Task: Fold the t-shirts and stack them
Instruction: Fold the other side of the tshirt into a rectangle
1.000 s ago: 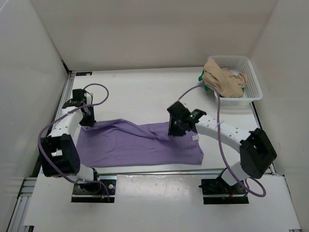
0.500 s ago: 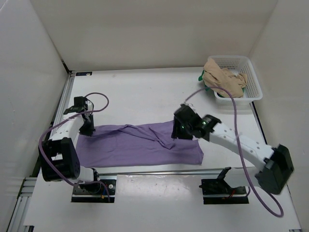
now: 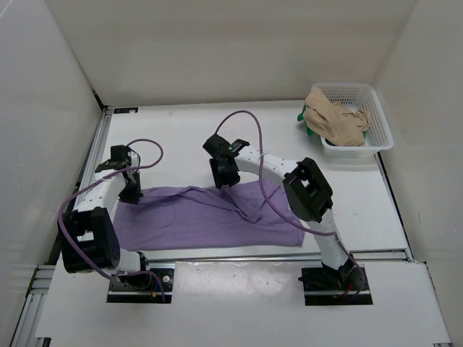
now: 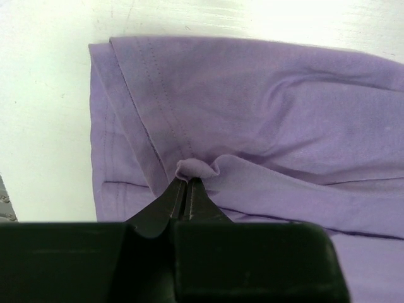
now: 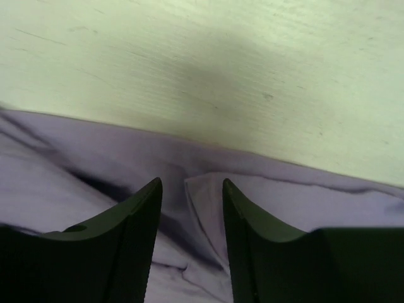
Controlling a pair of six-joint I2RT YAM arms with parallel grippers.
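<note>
The lavender t-shirt point(image 3: 210, 220) lies spread and wrinkled across the near half of the table. My left gripper point(image 3: 131, 194) is at the shirt's far left corner, shut on a small pinch of the purple cloth point(image 4: 196, 169) beside the hemmed sleeve. My right gripper point(image 3: 226, 178) hangs over the shirt's far edge near the middle. It is open, its fingertips point(image 5: 154, 188) straddling a raised fold of the lavender cloth point(image 5: 205, 189) without closing on it. The tan t-shirt point(image 3: 334, 121) is heaped in the basket, with a bit of the green t-shirt point(image 3: 304, 116) showing at its left.
The white mesh basket point(image 3: 379, 134) stands at the far right corner of the table. White walls enclose the table on the left, back and right. Purple cables loop above both arms. Bare white tabletop point(image 5: 202, 57) lies just beyond the shirt's far edge.
My right arm has swung left from the shirt's right part to its far edge near the middle, and its jaws have opened. My left gripper keeps its pinch, shifted slightly nearer.
</note>
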